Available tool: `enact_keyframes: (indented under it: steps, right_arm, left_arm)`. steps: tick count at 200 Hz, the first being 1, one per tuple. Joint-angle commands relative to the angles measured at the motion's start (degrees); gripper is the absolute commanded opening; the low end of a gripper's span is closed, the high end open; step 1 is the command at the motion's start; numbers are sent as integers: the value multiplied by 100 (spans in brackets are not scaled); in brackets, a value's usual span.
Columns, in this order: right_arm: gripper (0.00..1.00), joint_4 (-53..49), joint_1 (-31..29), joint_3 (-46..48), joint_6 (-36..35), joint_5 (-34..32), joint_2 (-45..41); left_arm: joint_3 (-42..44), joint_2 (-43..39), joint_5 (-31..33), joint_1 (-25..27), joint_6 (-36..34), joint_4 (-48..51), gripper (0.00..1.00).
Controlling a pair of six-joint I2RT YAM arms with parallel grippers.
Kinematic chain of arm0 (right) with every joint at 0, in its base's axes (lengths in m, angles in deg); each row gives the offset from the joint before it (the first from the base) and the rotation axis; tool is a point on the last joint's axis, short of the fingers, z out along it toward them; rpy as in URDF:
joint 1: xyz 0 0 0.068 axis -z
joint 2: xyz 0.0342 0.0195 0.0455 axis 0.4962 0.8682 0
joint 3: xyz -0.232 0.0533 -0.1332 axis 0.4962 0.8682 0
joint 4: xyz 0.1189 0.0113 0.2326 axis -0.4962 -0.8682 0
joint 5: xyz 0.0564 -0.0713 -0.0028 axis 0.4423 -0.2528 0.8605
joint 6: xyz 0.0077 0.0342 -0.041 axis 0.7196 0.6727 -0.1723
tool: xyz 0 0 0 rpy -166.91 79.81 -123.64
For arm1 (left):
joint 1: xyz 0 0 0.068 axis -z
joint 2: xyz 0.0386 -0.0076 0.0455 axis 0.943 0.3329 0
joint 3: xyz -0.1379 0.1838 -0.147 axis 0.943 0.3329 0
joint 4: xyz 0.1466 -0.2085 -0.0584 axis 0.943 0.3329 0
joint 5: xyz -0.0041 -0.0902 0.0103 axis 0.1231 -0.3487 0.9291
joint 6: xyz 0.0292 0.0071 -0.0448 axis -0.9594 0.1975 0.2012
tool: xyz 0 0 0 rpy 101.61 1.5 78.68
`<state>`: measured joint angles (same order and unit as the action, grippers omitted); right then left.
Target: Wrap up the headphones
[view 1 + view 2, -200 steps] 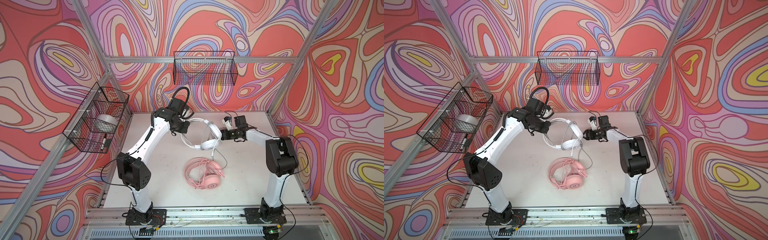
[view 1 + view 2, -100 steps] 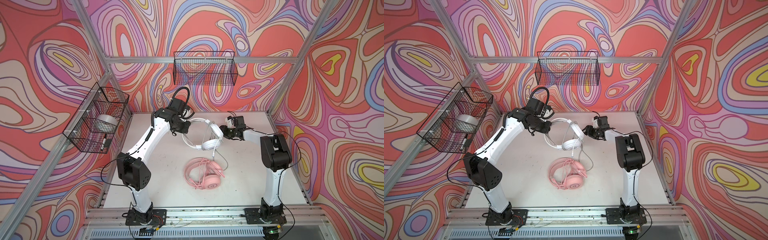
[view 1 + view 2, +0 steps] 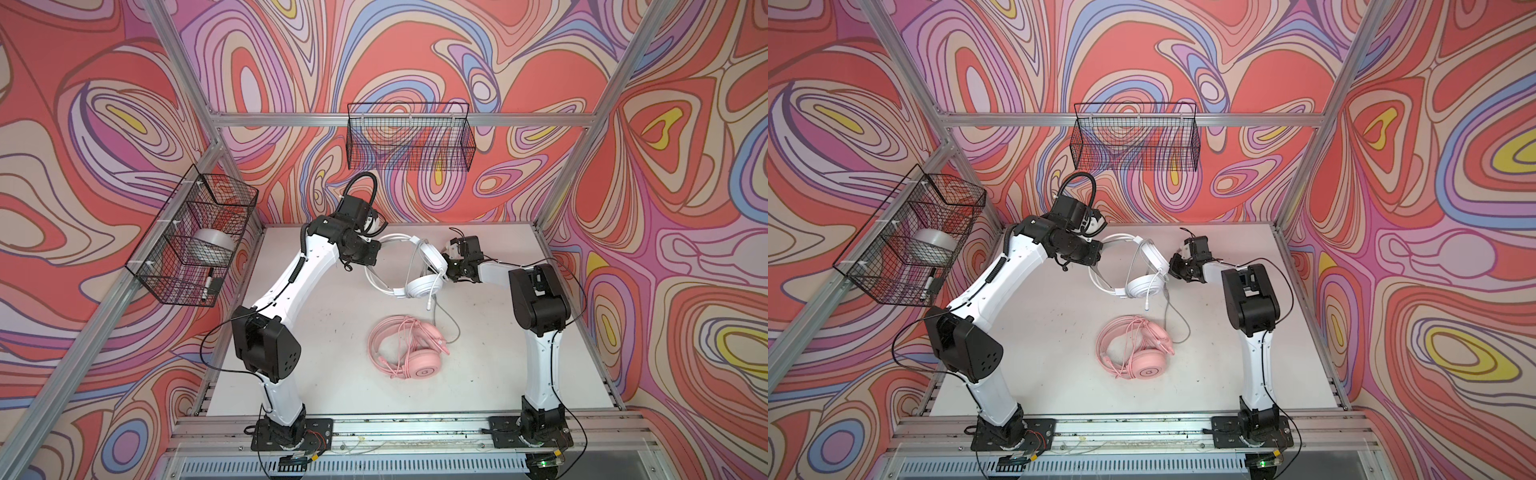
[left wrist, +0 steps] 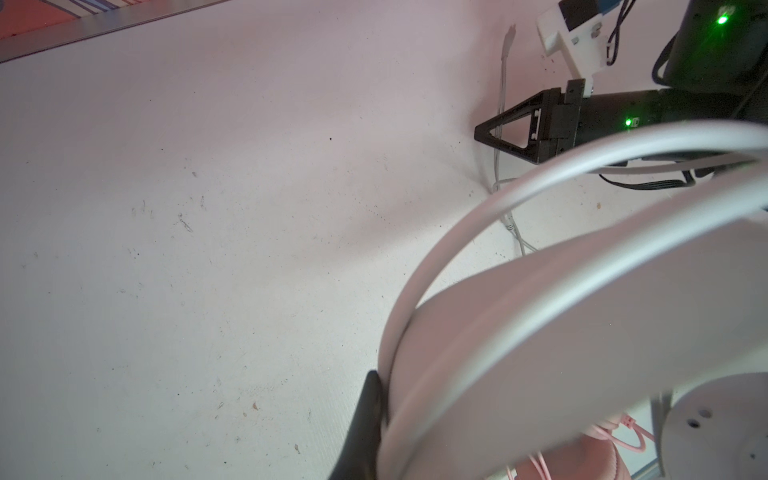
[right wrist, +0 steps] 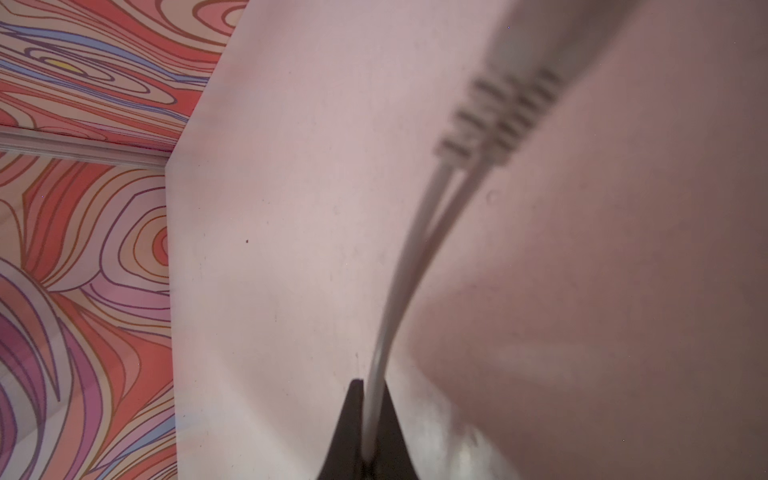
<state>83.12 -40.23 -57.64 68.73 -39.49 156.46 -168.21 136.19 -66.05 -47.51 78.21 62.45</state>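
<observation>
Headphones update: the white headphones (image 3: 420, 284) are up off the tabletop (image 3: 332, 345), hanging just behind the pink headphones (image 3: 409, 349), which lie flat with their cord looking gathered around them. The left end effector (image 3: 375, 250) is clamped tight on the headband (image 4: 582, 316) and carries the whole white set in the air. The right end effector (image 5: 370, 415) is pinched down narrow on the cable (image 5: 401, 286), close to the ear cup (image 3: 1144, 286). In the right wrist view the cord runs straight out from between the fingertips.

This reads as the start of a winding step on the white headphones: one arm is the holder, the other has the cord. The rest of the cable trails loose down to the tabletop, right beside the pink headphones.

The next move, I'd say, calls for the right arm to carry that cord around the headband or the cups. Slack needs to feed through smoothly, with no jerk at the ear cup. The left grip has to hold firm while the loop goes on. One risk is the trailing cord snagging on the pink headphones.
</observation>
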Motion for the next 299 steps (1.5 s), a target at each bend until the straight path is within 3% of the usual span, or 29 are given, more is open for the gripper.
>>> enact_keyframes:
  steps: [1, 38, 67, 88, 111, 125, 152, 168, 195, 233, 262, 299]
  right_arm:
    - [0, -413, 306, 248, -359, -613, -430]
    - [0, -1176, 943, 716, -1104, -1421, -966]
    - [0, -1463, 1420, 1164, -1477, -1968, -1398]
    - [0, -1681, 1650, 1292, -1706, -2374, -1624]
    - [0, -1937, 1707, 1286, -1974, -2755, -1830]
    - [11, -2033, 1707, 1307, -2066, -2881, -1974]
    - [34, -2002, 1707, 1515, -2188, -2666, -2326]
    - [42, -1962, 1699, 1663, -2291, -2484, -2619]
    - [48, -1684, 1652, 1953, -2550, -1989, -3221]
    - [55, -1206, 1122, 1986, -3472, -892, -3727]
    - [57, -925, 730, 1816, -4102, -30, -3446]
    - [59, -1135, 269, 1177, -4905, 405, -2698]
  left_arm:
    - [-108, -488, -228, -300, 554, -351, 0]
    - [185, -898, -230, -947, 1438, -772, 0]
    - [435, -1160, 292, -1388, 1939, -921, 0]
    - [454, -1216, 478, -1636, 2075, -846, 0]
    - [447, -1193, 249, -1689, 2018, -850, 0]
    - [448, -1144, 20, -1690, 1976, -843, 0]
    - [473, -1016, -428, -1690, 1824, -793, 0]
    - [451, -939, -602, -1681, 1704, -716, 0]
    - [402, -837, -872, -1664, 1486, -607, 0]
    - [230, -677, -970, -1474, 1052, -290, 0]
    - [159, -654, -1257, -1294, 725, -159, 0]
    - [-113, -619, -1384, -951, 140, 238, 0]
